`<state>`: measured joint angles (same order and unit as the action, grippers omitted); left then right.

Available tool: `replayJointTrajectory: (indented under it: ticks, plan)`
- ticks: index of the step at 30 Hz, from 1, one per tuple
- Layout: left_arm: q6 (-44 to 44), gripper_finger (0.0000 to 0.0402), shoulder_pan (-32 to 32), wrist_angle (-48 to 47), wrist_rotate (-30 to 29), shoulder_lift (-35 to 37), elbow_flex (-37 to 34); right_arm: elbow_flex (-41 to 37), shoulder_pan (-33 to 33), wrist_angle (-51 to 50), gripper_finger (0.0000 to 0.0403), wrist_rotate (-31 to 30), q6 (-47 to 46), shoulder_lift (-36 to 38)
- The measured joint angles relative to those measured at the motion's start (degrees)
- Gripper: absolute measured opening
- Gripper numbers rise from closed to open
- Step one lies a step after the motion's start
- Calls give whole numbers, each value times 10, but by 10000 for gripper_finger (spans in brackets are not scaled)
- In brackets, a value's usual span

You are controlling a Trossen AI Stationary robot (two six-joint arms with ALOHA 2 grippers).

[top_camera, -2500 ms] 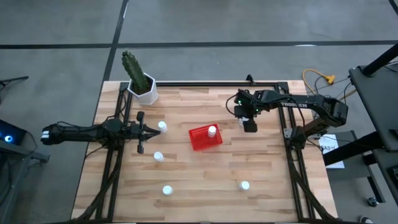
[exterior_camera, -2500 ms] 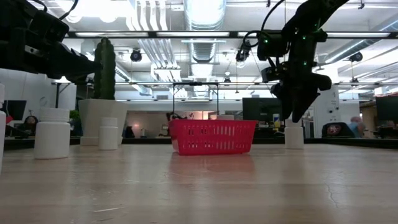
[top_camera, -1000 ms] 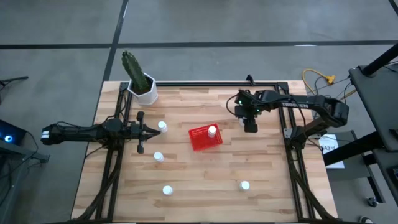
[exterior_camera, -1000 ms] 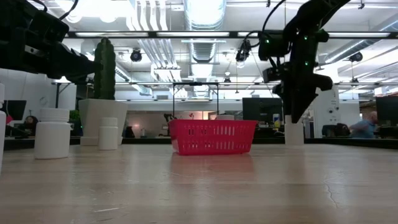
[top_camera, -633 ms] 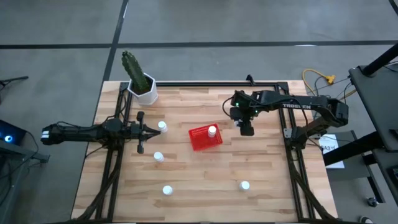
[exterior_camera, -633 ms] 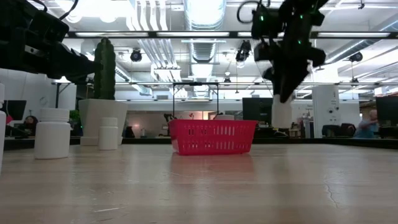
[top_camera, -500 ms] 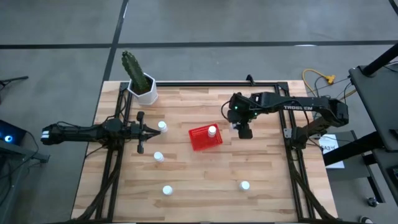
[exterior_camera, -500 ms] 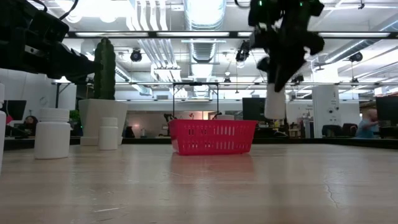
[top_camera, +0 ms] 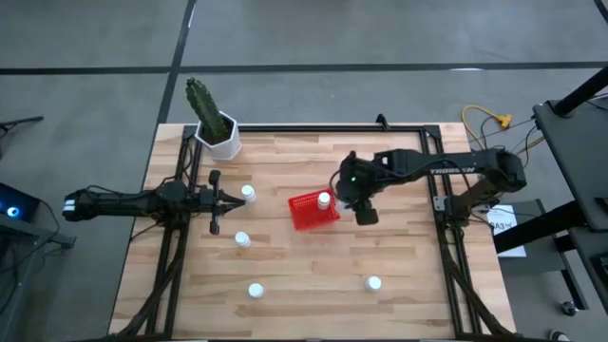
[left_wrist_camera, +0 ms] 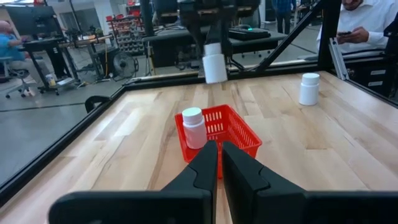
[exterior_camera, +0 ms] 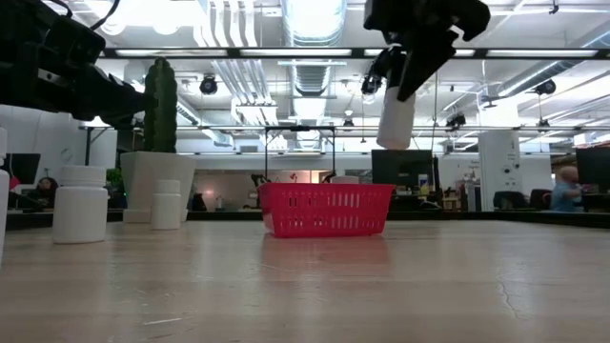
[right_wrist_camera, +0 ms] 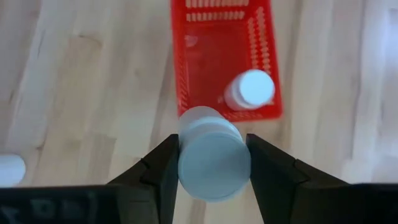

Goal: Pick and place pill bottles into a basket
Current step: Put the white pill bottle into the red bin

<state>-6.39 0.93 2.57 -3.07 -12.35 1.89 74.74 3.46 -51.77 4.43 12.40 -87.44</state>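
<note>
Low view: right gripper [exterior_camera: 408,71] holds pill bottle [exterior_camera: 396,118] nearly upright; cap upward.

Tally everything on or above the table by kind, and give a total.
pill bottles: 6 (four standing loose, one in the basket, one held in the right claw)
basket: 1
potted cactus: 1
Total: 8

The right hand [exterior_camera: 405,81] held a white pill bottle [exterior_camera: 395,118] in the air above the red basket [exterior_camera: 326,210] on the worktop [exterior_camera: 381,286].
</note>
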Motion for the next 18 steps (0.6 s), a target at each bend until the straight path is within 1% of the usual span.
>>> replayJointTrajectory:
  ticks: [7, 11, 16, 18]
  plan:
    - [0, 5, 0, 0, 0, 1, 0, 62, -25, -12, 147, -17, 20, -74]
    - [0, 5, 0, 0, 0, 1, 0, 95, -28, -31, 147, -18, 30, -118]
    - [0, 5, 0, 0, 0, 1, 0, 112, -29, -36, 147, -50, 46, -148]
    - [0, 5, 0, -2, 0, 1, 0, 112, -28, -37, 147, -50, 47, -155]
